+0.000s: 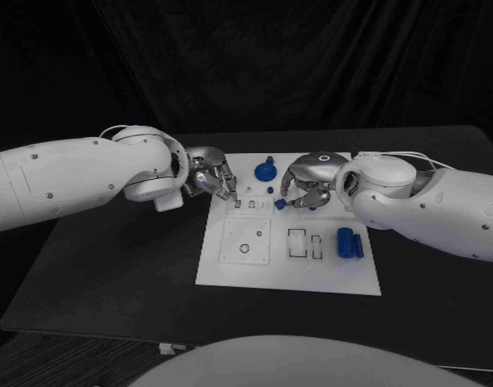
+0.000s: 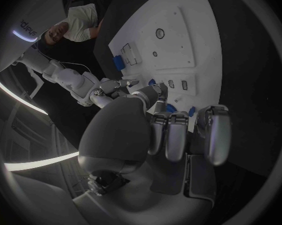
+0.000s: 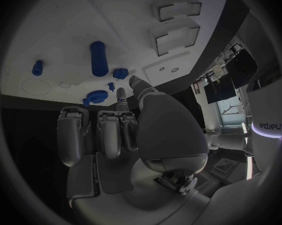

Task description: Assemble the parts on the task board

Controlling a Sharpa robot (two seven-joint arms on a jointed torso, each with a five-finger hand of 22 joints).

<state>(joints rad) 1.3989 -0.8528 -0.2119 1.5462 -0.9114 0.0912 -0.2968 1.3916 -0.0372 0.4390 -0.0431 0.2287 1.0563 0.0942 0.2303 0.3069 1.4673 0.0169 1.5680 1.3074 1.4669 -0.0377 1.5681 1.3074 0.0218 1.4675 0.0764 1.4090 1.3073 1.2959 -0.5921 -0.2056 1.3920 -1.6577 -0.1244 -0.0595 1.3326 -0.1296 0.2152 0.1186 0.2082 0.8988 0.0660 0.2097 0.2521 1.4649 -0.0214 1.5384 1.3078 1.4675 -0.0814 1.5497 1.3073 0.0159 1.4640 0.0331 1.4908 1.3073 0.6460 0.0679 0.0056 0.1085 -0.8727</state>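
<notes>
Task board [image 1: 272,278]: white, mid black table [image 1: 107,274], dark curtain behind. Left hand [image 1: 212,179] at board's far left edge, fingertips down, grip can't be told. Right hand [image 1: 307,191] over far middle, small blue part [image 1: 280,205] at fingertips; held or not unclear. Blue cylinder [image 1: 345,242] lies right side, another blue part [image 1: 267,171] at far edge

A white task board [image 1: 217,270] bears blue parts [image 1: 348,242] on a black table [image 1: 107,274], beside silver hands.
</notes>
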